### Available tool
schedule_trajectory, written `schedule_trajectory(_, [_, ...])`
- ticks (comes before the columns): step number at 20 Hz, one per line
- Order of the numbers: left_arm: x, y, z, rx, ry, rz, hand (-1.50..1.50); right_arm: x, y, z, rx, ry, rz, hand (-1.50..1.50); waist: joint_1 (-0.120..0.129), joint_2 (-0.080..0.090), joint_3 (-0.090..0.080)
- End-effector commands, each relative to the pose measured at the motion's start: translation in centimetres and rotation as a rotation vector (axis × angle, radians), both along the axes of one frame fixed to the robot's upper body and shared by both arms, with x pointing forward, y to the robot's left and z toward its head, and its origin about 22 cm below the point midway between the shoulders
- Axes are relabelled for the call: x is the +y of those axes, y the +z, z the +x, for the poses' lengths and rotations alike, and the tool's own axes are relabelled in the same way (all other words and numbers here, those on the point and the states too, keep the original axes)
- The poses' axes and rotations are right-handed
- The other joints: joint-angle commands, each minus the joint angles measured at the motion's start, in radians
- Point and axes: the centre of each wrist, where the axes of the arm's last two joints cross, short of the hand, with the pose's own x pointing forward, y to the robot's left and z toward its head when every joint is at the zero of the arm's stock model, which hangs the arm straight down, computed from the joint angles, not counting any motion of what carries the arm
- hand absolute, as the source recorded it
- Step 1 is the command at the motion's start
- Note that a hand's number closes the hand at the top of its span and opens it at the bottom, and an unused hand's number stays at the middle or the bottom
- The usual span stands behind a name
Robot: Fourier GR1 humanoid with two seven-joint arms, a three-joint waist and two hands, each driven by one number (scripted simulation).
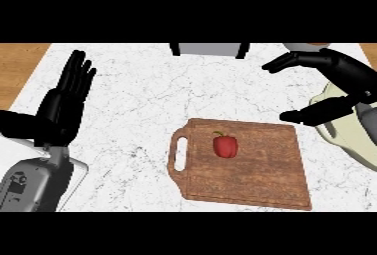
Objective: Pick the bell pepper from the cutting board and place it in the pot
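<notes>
Seen from the head view, the red bell pepper is left lying on the cutting board while the right hand, fingers spread wide and holding nothing, is poised above the cream pot, and the left hand is rested open at the left edge.

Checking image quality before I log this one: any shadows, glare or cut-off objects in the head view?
Head view: even light, no glare; the bell pepper casts little shadow on the cutting board; the pot is cut off at the right edge, partly hidden by the right hand.
</notes>
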Motion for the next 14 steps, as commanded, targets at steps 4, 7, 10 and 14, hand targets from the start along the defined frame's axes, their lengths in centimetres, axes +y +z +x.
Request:
schedule_trajectory(4, [2.3, -1.4, -0.1, 0.007, 0.056, -0.013, 0.00, 1.1, -1.4, 1.5, -0.157, 0.210, -0.230, -1.50, -0.030, -0.009, 0.001])
schedule_trajectory(7, [2.9, -0.8, 0.2, 0.001, 0.089, -0.003, 0.00, 1.1, -0.9, 1.1, -0.178, 0.196, -0.379, -1.50, -0.046, -0.015, 0.001])
schedule_trajectory(10, [1.8, -2.0, 0.5, 0.018, 0.071, -0.023, 0.00, 2.8, 1.8, 1.0, -0.170, 0.210, -0.559, -1.50, -0.054, -0.017, 0.000])
schedule_trajectory(14, [2.9, -1.8, -0.2, 0.015, 0.090, -0.019, 0.00, 6.5, 1.4, -0.5, -0.186, 0.247, -0.678, -1.50, -0.063, -0.021, 0.000])
